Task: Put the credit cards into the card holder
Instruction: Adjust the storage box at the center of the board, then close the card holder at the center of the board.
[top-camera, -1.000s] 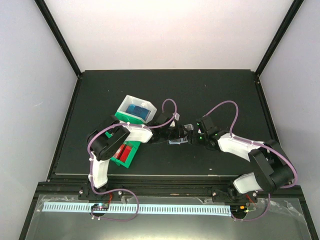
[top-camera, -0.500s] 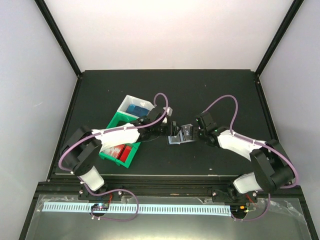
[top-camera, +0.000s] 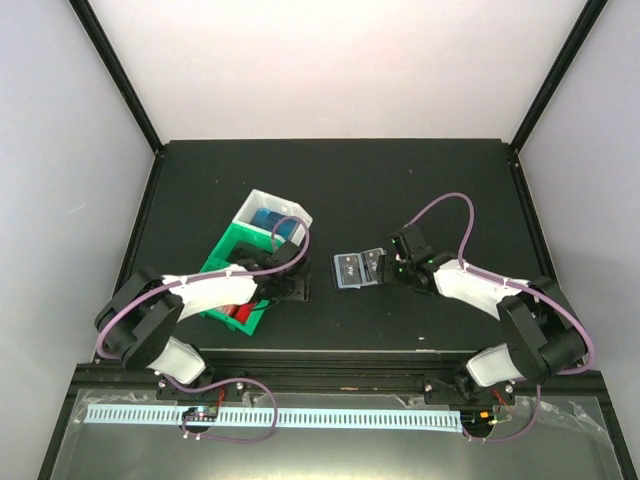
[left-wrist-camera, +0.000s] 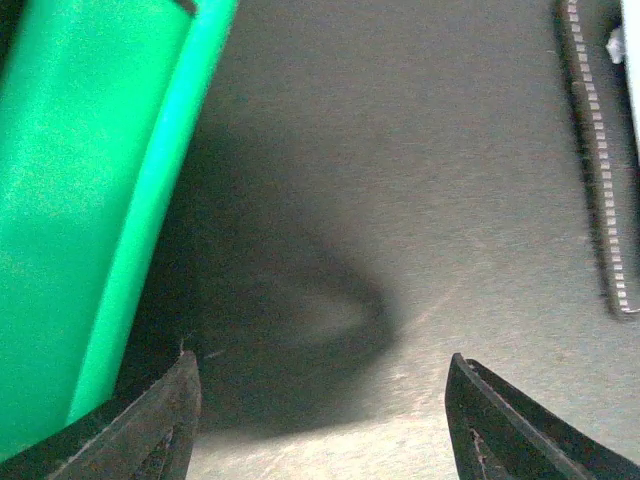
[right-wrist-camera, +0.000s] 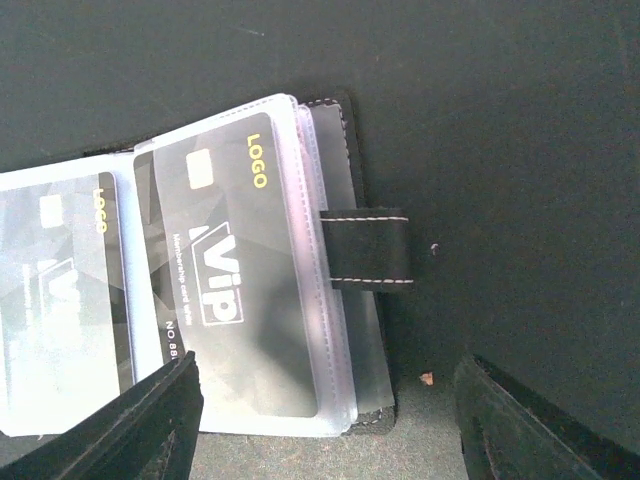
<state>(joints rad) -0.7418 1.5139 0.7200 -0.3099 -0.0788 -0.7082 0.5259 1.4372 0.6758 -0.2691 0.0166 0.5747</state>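
Observation:
The card holder (top-camera: 356, 268) lies open on the black table, its clear pockets showing. In the right wrist view a dark VIP card (right-wrist-camera: 235, 280) sits in the top pocket and a second card (right-wrist-camera: 60, 300) in the pocket to its left; the black snap strap (right-wrist-camera: 365, 248) sticks out to the right. My right gripper (top-camera: 385, 268) (right-wrist-camera: 325, 420) is open just above the card holder's (right-wrist-camera: 330, 200) right edge and holds nothing. My left gripper (top-camera: 298, 288) (left-wrist-camera: 320, 400) is open over bare table beside the green tray. A blue card (top-camera: 272, 222) and a red card (top-camera: 240, 312) lie in the trays.
The green tray (top-camera: 222, 268) (left-wrist-camera: 80, 200) stands left of my left gripper, its wall close to the left finger. The white tray (top-camera: 262, 203) sits against its far end. A toothed strip (left-wrist-camera: 600, 200) runs along the table's near edge.
My left gripper has let go at the card holder, opened, and drawn back left to the green tray. The card holder now lies open and uncovered. The right arm has barely moved.

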